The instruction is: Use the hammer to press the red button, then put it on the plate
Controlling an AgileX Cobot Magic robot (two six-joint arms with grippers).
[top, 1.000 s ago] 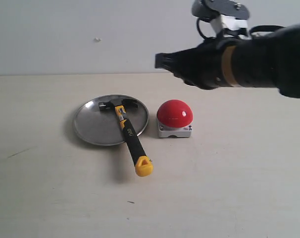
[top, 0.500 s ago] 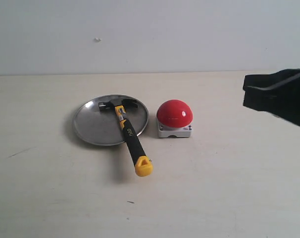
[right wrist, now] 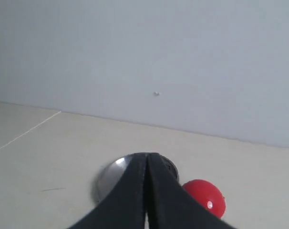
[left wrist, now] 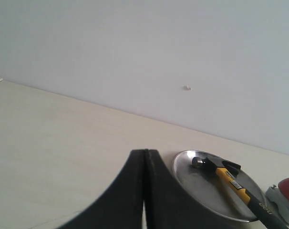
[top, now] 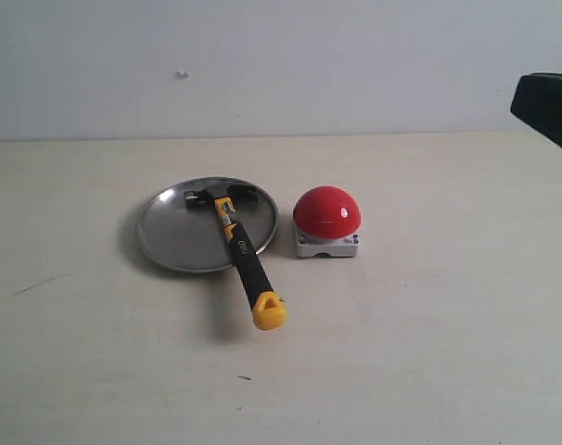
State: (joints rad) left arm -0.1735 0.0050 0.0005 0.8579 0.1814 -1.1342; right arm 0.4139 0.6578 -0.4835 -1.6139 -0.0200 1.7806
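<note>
pale beige table (top: 429, 352) bears the plate (top: 170, 239), plain wall (top: 309, 56) behind

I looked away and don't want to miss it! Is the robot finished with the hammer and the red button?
Nearly, it seems. Done: the hammer lies with its head on the plate, handle poking over the rim. In hand: nothing; the left claw and right claw are both shut and empty. Left: probably nothing, though the red button shows no sign telling whether it was pressed.
</note>
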